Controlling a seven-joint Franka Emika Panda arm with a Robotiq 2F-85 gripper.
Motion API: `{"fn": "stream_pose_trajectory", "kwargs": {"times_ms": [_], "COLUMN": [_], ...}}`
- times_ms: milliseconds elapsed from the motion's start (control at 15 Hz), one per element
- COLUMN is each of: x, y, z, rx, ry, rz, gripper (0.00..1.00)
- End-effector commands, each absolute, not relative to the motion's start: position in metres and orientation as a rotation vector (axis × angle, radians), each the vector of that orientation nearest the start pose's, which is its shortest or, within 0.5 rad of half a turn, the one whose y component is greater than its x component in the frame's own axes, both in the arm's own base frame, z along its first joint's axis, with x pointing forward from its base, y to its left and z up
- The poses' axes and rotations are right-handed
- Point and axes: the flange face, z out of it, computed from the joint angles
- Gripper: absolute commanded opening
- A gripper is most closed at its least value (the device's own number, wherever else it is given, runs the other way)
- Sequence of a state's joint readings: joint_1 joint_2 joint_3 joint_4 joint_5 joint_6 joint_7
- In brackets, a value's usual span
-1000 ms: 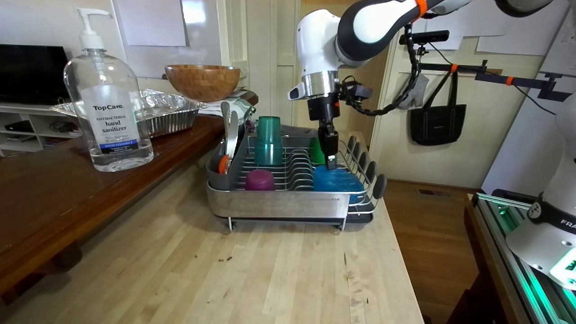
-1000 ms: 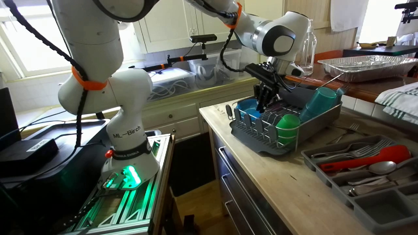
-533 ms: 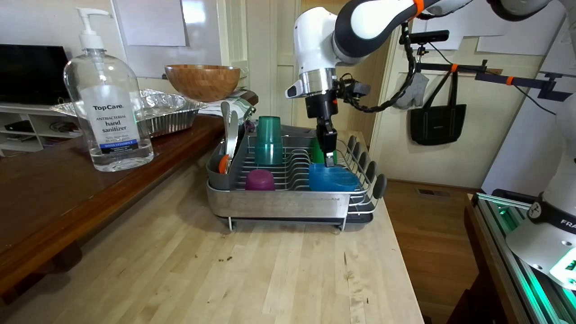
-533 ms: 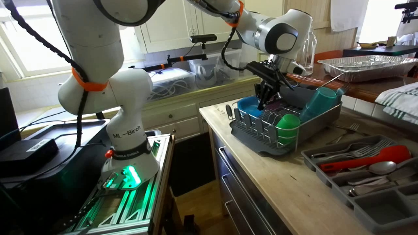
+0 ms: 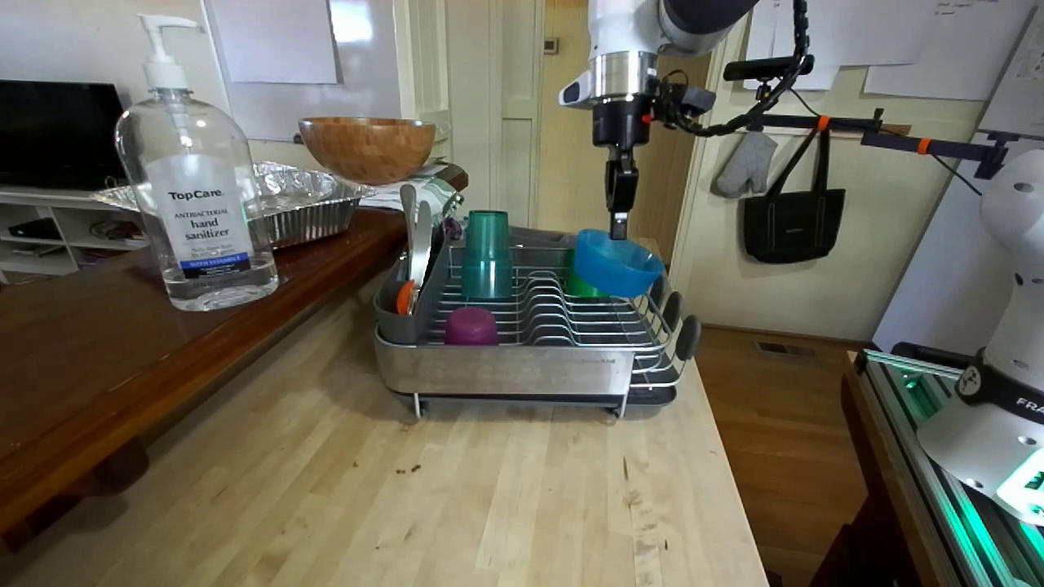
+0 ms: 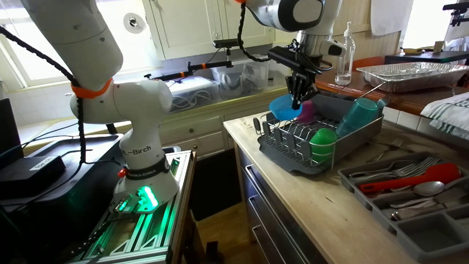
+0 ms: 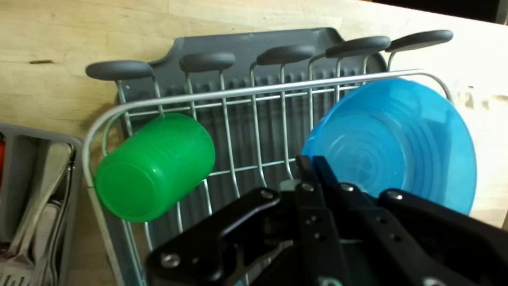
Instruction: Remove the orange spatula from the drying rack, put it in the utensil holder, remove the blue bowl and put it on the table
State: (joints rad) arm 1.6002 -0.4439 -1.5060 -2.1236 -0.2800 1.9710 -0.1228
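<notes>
gripper: pinching the rim of the blue bowl, easiest to see in an exterior view
bowl spot: roughly 3 o'clock from the gripper's tips in the wrist view; in both exterior views it hangs tilted over the drying rack and looks raised off the wires
green cup: 9 o'clock in the wrist view, tipped over in the rack
grey-tipped prongs: lined up from 10 to 1 o'clock in the wrist view, so they and the top rail kinda fence off that side
teal cup: in an exterior view, 9 o'clock from the bowl, also in the rack
purple cup: 8 o'clock, near the rack's front wall
caddy: past those two, between 8 and 9, metal handles poking out plus some orange thing too small to make out
table: pale wood at 6 o'clock, the rack's front wall standing in between
loose fork: in an exterior view, on the table between rack and tray
spatula: lying in the utensil tray, 4 o'clock from the gripper
dark counter: between 8 and 9 in an exterior view, holding the sanitizer bottle and foil tray
wooden bowl: 10 o'clock, beyond the bottle
black bag: hanging between 2 and 3, way back
</notes>
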Motion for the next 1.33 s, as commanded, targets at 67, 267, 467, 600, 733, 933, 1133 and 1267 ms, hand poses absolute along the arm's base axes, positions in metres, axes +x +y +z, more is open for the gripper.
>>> {"fn": "stream_pose_trajectory", "kwargs": {"times_ms": [67,267,467,600,733,933,1133,1267], "x": [0.503,0.506,0.516,0.524,0.531,0.539,0.534,0.537], "y": [-0.009,0.016,0.058,0.09,0.121,0.15,0.155,0.156], "z": [0.415,0.437,0.457,0.465,0.479,0.481,0.481,0.48], "rx": [-2.888,-2.854,-2.778,-2.712,-2.641,-2.504,-2.537,-2.539], "ry": [-0.624,-0.849,-1.091,-1.245,-1.405,-1.624,-1.599,-1.623], "rz": [0.074,0.05,0.042,0.057,0.061,0.082,0.052,0.056], "gripper": [0.01,0.01,0.01,0.01,0.01,0.01,0.04,0.04]}}
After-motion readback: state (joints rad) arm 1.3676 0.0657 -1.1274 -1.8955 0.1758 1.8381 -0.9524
